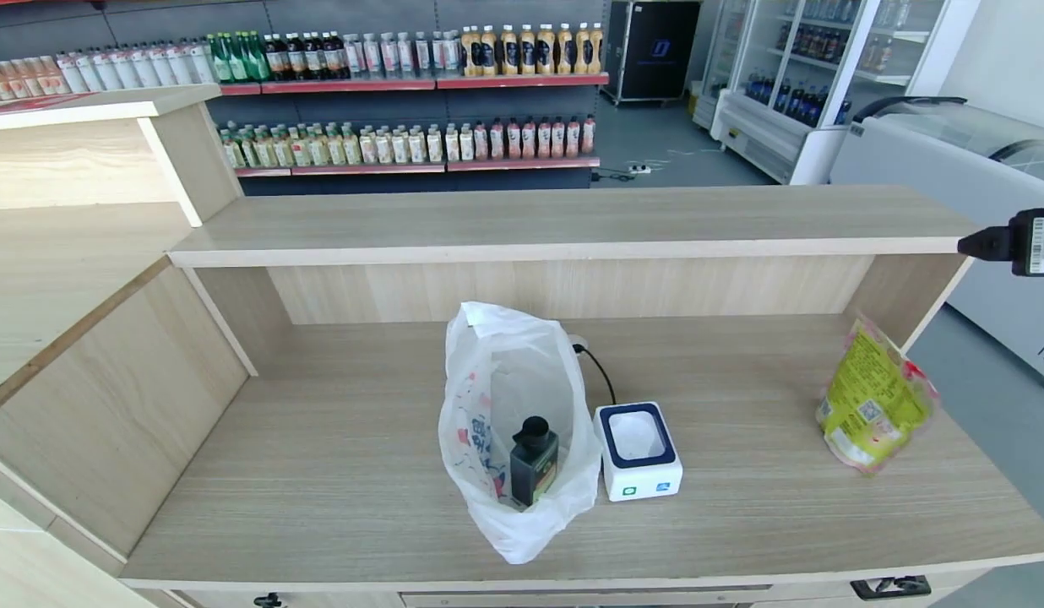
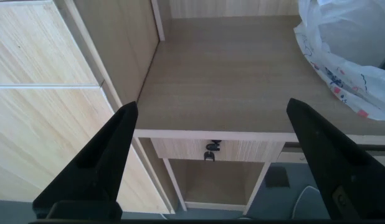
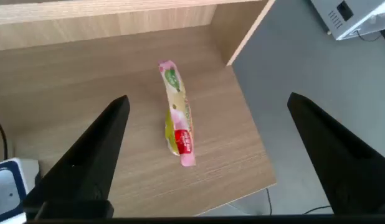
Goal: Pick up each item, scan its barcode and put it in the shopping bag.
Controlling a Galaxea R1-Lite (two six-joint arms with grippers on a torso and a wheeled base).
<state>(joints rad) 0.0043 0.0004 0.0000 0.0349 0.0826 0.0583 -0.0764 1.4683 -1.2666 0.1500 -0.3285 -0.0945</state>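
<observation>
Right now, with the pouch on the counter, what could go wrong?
1. The green pouch stands upright near the right edge of the counter; a nudge from the open right gripper could tip it or push it off.
2. The shopping bag is limp, with a bottle inside; the pouch could snag on its rim.

Bright, even indoor light lay over a pale wooden checkout counter (image 1: 742, 507).

Soft light came from overhead, leaving only faint, short shadows beside the shopping bag (image 1: 497, 371) and the snack pouch (image 1: 877, 401), and mild shade under the upper shelf (image 1: 573, 224). The white top of the scanner (image 1: 636, 439) glared almost blank. The head view bowed straight edges near its borders. Close to each wrist camera, the left gripper (image 2: 211, 103) and right gripper (image 3: 208, 97) showed as near-black, spread silhouettes.
</observation>
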